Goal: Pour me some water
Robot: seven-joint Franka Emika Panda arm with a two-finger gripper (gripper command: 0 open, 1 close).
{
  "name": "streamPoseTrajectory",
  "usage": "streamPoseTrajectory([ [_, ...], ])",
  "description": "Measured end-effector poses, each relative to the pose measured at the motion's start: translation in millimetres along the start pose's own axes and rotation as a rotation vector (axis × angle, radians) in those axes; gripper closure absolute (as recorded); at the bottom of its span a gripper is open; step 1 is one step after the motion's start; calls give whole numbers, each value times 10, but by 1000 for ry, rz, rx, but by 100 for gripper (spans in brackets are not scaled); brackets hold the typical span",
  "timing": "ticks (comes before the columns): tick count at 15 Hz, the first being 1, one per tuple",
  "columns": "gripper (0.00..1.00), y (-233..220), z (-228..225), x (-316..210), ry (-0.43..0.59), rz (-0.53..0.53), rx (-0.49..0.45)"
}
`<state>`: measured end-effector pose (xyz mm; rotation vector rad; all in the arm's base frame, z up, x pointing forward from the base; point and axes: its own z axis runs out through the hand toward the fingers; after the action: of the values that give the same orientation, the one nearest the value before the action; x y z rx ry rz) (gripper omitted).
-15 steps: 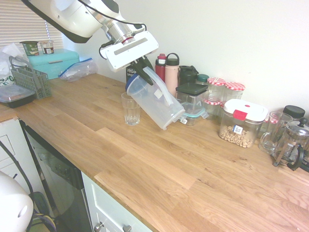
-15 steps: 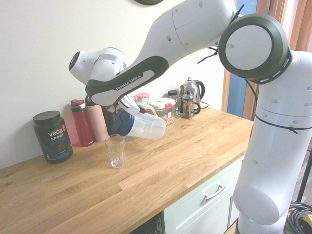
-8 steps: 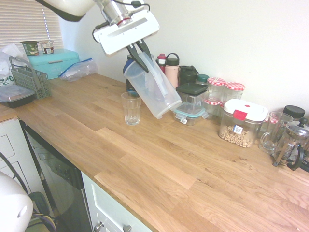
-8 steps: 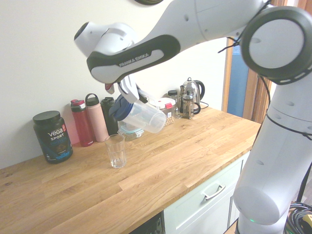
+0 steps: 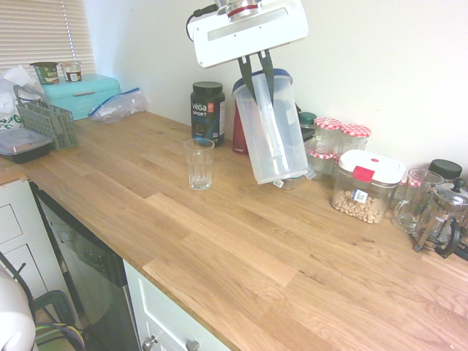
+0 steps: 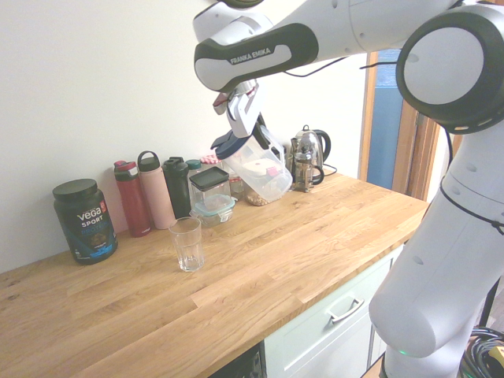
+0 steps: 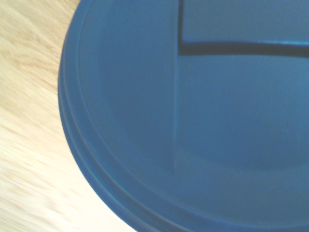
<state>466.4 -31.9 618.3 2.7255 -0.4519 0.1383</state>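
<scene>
Jug (image 5: 291,139) held aloft beyond the counter's glass (image 5: 199,167), well apart from it; long axis aslant, lid (image 6: 233,145) end high, leaning glassward. Claw (image 5: 264,100) closed on jug's handle. Any further pour likely needs travel glassward first

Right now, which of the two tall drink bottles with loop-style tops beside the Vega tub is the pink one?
The pink bottle stands on the far side of the red bottle from the Vega tub.

blue lid (image 7: 130,111) cut off by the wrist view's edge, jar labels (image 5: 322,155) too small to read
</scene>
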Motion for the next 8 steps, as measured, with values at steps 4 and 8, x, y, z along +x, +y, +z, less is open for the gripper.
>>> streamPoseTrajectory([
  [4,100,254,382,-226,-9,201,121],
  [8,100,517,910,-525,61,389,175],
])
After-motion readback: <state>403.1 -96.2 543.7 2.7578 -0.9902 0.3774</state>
